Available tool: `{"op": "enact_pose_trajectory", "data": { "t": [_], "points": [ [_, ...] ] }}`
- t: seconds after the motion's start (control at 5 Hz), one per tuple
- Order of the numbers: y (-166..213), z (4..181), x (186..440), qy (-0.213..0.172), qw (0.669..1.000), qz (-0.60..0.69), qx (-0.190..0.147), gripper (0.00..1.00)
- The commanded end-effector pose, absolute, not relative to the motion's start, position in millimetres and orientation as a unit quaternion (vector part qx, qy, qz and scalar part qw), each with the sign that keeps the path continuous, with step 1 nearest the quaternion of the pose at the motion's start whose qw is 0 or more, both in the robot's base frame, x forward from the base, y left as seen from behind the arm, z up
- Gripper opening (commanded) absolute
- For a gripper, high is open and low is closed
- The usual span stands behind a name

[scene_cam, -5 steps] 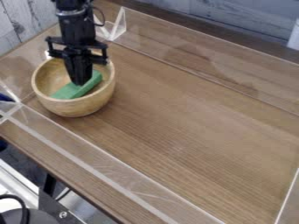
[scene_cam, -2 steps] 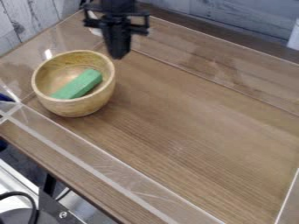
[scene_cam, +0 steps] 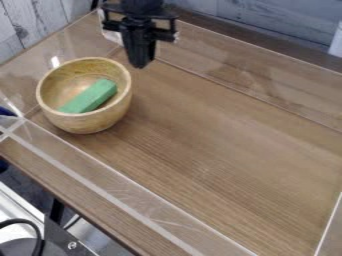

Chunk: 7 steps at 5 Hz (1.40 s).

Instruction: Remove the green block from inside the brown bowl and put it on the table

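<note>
The green block (scene_cam: 90,97) lies tilted inside the brown bowl (scene_cam: 60,119), which sits at the left of the table (scene_cam: 214,140). My black gripper (scene_cam: 139,60) hangs above and to the right of the bowl, past its far rim, pointing down. Its fingers are pressed together with nothing between them. The block is free and untouched.
Low clear acrylic walls (scene_cam: 94,170) edge the table along the front and back. A white-painted wall lies beyond the far edge. Open wood surface stretches to the right of the bowl.
The gripper was down inside the bowl at the block; it has risen and shifted up-right, empty. The green block stayed in the bowl.
</note>
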<state>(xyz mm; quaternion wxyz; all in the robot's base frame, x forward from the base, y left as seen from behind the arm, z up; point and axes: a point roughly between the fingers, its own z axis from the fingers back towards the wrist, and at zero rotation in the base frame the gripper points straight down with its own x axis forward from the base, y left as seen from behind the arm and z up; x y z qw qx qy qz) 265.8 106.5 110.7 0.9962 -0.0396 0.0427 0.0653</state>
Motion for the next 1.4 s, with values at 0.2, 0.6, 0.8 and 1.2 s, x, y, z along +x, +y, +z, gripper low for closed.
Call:
{"op": "enact_pose_trajectory", "data": {
  "t": [0.2, 0.6, 0.8, 1.2],
  "points": [
    [132, 125.4, 261, 0.008, 0.997, 0.077, -0.016, 1.00],
    [148, 114.4, 256, 0.011, 0.997, 0.081, -0.005, 1.00],
    [157, 106.7, 251, 0.009, 0.996, 0.086, 0.005, 1.00],
    [166, 83.3, 247, 0.011, 0.996, 0.091, 0.020, 1.00]
  ]
}}
